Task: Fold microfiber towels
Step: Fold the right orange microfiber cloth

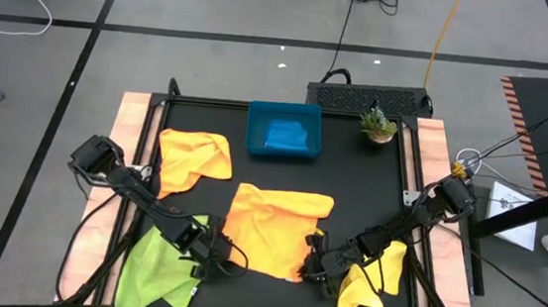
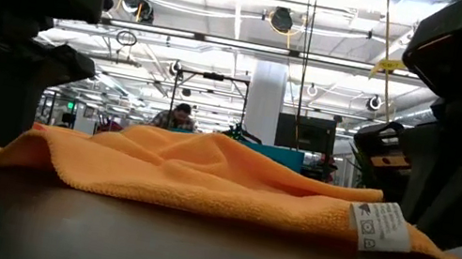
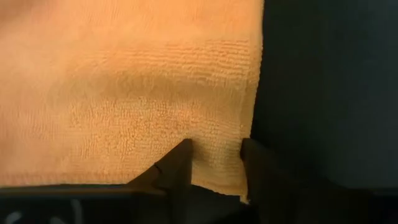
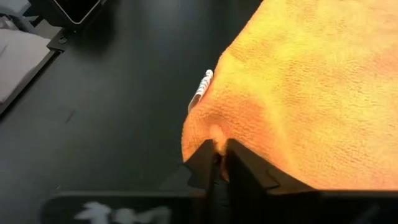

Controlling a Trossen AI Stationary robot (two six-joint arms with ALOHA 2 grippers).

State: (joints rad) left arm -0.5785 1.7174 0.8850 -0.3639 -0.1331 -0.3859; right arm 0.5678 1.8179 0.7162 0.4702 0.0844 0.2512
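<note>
An orange towel lies spread and rumpled on the black table top. My left gripper is open at its near left corner, and the flat corner strip shows between the two fingers. My right gripper is shut on the towel's near right corner, beside the white label. In the low view the towel lies between the two grippers, with its near edge on the table. My left gripper has its two fingertips down on the orange towel's near left corner, slanting from above. The cloth lies flat between them on the table. My right gripper pinches a small peak of the towel's near right corner between its two fingers, slanting down from the table's right. The corner is raised a little and the rest lies on the table.
A yellow-orange towel lies at the far left, a lime green towel at the near left and a yellow towel at the near right. A blue tray holding a blue cloth and a small plant stand at the far edge.
</note>
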